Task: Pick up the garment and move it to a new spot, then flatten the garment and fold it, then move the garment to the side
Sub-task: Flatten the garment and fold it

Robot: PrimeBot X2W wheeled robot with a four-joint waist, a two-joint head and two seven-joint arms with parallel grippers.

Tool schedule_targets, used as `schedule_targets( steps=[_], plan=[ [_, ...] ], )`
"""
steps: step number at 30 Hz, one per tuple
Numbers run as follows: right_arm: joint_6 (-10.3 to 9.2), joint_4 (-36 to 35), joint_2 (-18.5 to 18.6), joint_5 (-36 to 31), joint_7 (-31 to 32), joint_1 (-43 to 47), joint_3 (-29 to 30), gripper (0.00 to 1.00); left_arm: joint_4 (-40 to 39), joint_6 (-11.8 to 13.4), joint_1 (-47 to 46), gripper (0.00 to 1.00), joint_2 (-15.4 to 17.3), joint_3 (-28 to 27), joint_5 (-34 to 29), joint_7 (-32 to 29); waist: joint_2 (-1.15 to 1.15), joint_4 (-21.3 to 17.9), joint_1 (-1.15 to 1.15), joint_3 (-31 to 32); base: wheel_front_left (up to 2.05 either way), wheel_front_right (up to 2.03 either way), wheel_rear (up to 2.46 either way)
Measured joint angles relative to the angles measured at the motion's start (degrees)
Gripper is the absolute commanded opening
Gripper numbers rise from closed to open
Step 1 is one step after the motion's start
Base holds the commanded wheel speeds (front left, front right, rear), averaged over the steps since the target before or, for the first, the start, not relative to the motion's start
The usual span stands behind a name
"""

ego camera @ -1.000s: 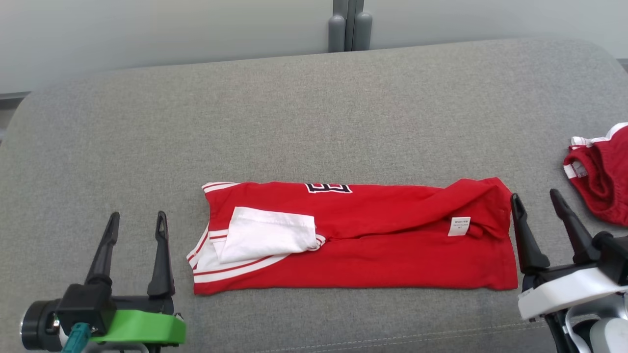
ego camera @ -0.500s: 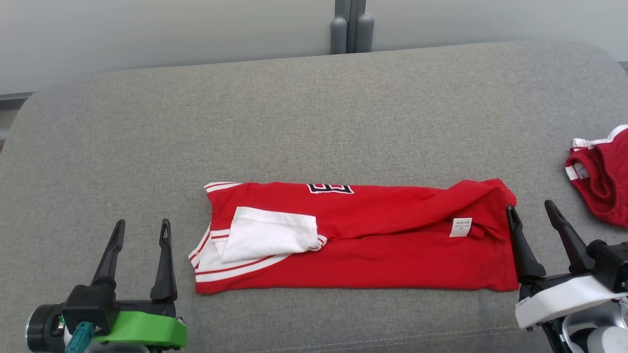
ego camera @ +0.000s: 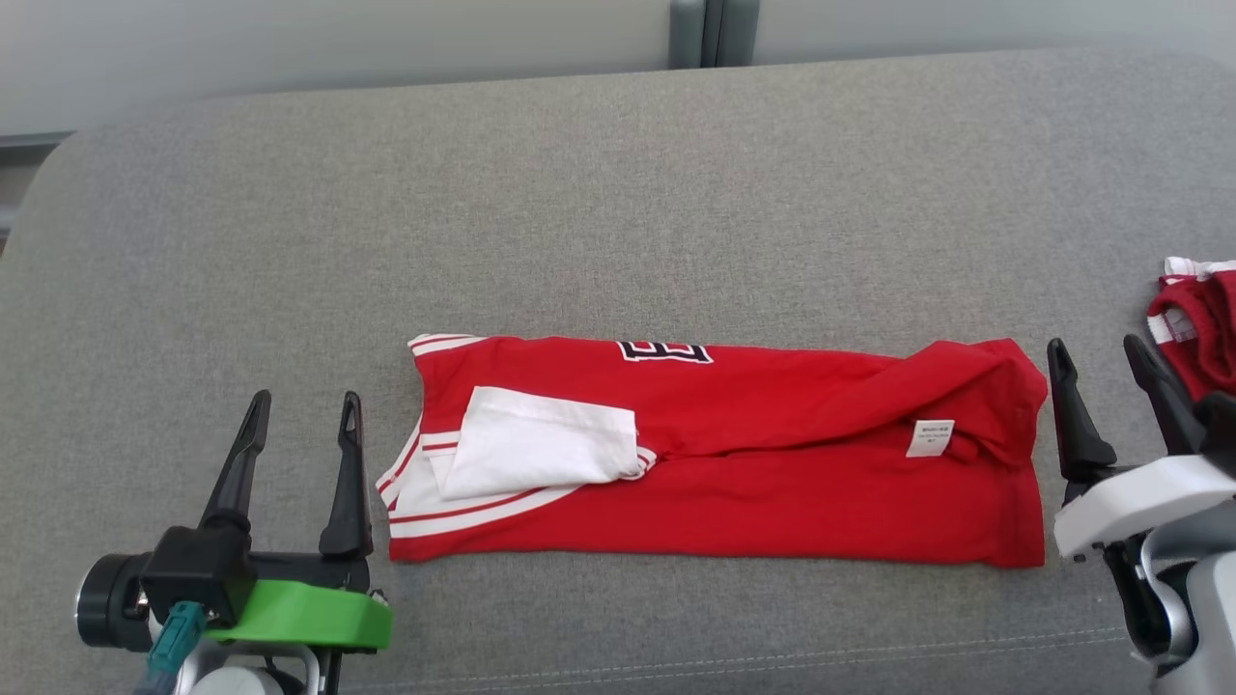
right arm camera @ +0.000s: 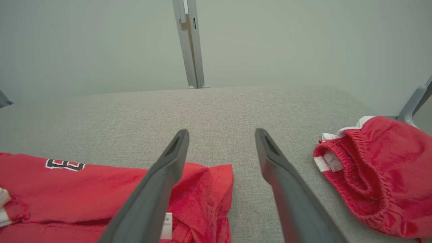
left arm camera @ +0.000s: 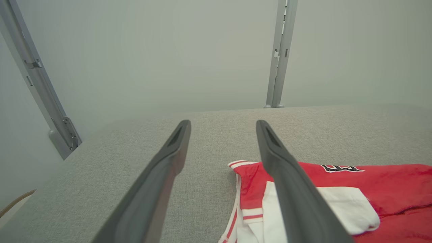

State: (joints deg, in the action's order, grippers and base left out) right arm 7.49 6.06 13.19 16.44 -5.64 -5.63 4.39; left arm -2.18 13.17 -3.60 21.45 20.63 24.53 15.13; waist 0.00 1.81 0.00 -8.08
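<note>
The garment point(ego camera: 734, 463) is a red shirt with white striped trim, lying folded into a long flat band across the middle of the grey cushion, a white sleeve point(ego camera: 541, 444) folded on top near its left end. My left gripper point(ego camera: 301, 403) stands open just off that left end, nothing between its fingers. At the shirt's right end my right gripper point(ego camera: 1099, 349) is open too, beside the cloth and apart from it. The left wrist view has the garment point(left arm camera: 371, 189) to the right of the open fingers; the right wrist view has the garment point(right arm camera: 84, 195) at lower left.
A second red piece with white trim point(ego camera: 1197, 323) lies crumpled at the right edge, also the red piece point(right arm camera: 374, 175) right of my right fingers. The grey cushion point(ego camera: 618, 193) stretches wide behind the shirt, ending at a pale wall with a grey post point(ego camera: 713, 29).
The camera has shifted, so the whole scene sits a bit right and higher. Both grippers remain open beside the shirt's ends, and the shirt lies as before.
</note>
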Motion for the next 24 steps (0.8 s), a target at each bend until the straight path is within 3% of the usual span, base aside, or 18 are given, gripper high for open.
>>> schedule_targets(
  steps=[8, 14, 24],
  plan=[
    [0.0, 15.5, 1.8, 1.8, -1.9, -10.4, -2.6, 1.0, 0.7, -1.3, -3.6, 1.0, -1.7, 0.5, -0.9, 0.0, 0.0, 1.2, 0.0, -4.4, 0.0, 0.0, 0.0],
    [0.0, 27.5, 0.0, 4.2, -5.0, -13.1, -5.9, 1.0, 1.8, -2.4, -5.0, 1.0, -2.8, 0.4, -1.7, 0.0, 0.0, 2.6, 0.01, -7.2, 0.0, 0.0, 0.0],
    [0.09, 32.6, -2.1, 7.6, -9.3, -12.3, -6.8, 1.0, 1.9, -3.4, -5.2, 1.0, -3.6, -1.0, -2.7, 0.0, 0.0, 2.2, 0.01, -8.4, 0.0, 0.0, 0.0]
  ],
)
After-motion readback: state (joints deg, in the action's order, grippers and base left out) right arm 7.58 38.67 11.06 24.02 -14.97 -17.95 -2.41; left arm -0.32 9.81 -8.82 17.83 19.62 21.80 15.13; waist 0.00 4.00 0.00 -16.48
